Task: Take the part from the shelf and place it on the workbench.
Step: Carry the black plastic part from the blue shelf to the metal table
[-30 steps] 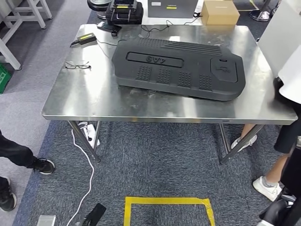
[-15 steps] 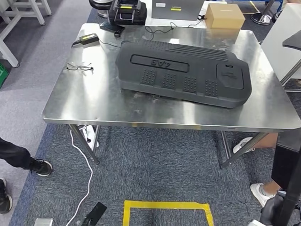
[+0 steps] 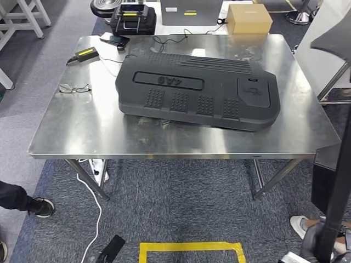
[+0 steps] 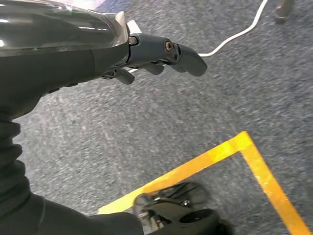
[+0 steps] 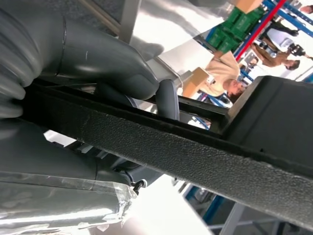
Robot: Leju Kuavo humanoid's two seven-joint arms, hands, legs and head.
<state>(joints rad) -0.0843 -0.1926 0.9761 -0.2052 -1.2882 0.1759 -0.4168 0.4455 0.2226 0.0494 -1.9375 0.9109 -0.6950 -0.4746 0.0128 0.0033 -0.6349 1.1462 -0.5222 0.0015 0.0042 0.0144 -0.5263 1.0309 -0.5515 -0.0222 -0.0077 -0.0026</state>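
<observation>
Saw the long brushed-steel workbench (image 3: 83, 131) further left in the head view than half a second before; shifted as a whole picture, so moved the camera, not the things. Judged it an approach, placing not yet done. Bore already a large black ribbed plastic cover (image 3: 194, 90). Stood on grey carpet by a yellow taped square (image 3: 190, 247). Clamped the black textured plastic part (image 5: 191, 147) by its edge in the right hand (image 5: 84, 49), off the bench. Hung the left hand (image 4: 155, 49) loosely spread, holding nothing.
</observation>
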